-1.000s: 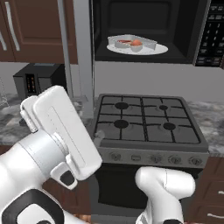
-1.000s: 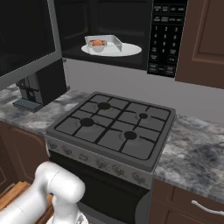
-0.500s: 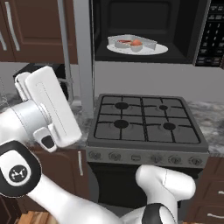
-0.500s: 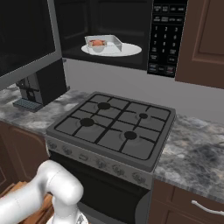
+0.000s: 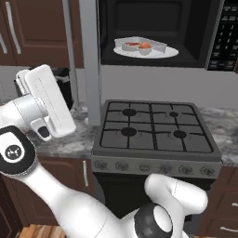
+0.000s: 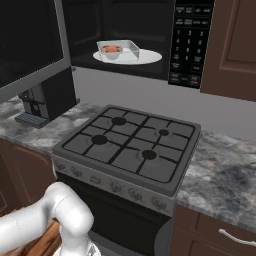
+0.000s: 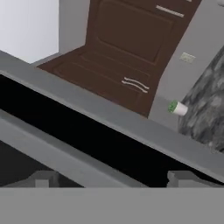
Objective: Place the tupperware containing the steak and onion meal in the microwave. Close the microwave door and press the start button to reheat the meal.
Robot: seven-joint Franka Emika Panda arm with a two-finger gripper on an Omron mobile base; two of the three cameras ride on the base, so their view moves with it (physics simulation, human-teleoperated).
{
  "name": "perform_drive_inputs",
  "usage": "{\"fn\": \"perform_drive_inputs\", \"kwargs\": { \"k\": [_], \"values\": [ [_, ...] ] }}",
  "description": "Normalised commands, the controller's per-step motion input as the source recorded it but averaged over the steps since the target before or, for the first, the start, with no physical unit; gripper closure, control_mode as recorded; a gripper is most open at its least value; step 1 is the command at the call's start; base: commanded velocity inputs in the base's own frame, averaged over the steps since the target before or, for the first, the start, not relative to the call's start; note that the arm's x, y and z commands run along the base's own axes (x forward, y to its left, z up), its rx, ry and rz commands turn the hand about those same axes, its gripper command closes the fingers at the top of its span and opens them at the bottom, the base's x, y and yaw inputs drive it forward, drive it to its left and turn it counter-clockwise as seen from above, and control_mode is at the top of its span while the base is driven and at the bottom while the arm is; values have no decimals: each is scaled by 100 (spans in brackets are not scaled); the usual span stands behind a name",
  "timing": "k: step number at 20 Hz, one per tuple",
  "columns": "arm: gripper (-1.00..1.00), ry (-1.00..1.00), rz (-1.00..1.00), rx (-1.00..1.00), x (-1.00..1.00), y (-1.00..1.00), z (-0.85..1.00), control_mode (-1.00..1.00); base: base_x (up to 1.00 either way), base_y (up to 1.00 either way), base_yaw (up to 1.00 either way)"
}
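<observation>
One second on, the arm has swung left toward the door [image 5: 90, 60], tupperware [image 5: 140, 46] already inside; claw [image 7: 113, 178] probably apart.

The white arm [image 5: 69, 204] rises from the near base and bends far out to the left — its hand [image 5: 46, 107] raised high there, tilted, fingertips [image 7: 43, 178] set well apart.

A pale grey-white tupperware [image 5: 139, 45] holding a red steak [image 5: 132, 45] and a reddish-brown onion [image 5: 145, 45] sits on a white turntable plate [image 6: 145, 57] inside the black microwave [image 6: 150, 30]. Below, a dark grey stove [image 6: 130, 145] meets a mottled grey marble-patterned counter [image 6: 225, 170] and brown wooden cabinets [image 5: 32, 28].
</observation>
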Motion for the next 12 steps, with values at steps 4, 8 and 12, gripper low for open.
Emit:
{"fn": "perform_drive_inputs", "kwargs": {
  "k": [4, 8, 12],
  "values": [
    [-100, 0, -31, 0, 31, -26, -2, -100, 0, 0, 0],
    [-100, 0, -34, 6, 0, -97, 4, -100, 0, 0, 0],
    [-100, 0, -32, 16, 0, -100, 10, -100, 0, 0, 0]
  ]
}}
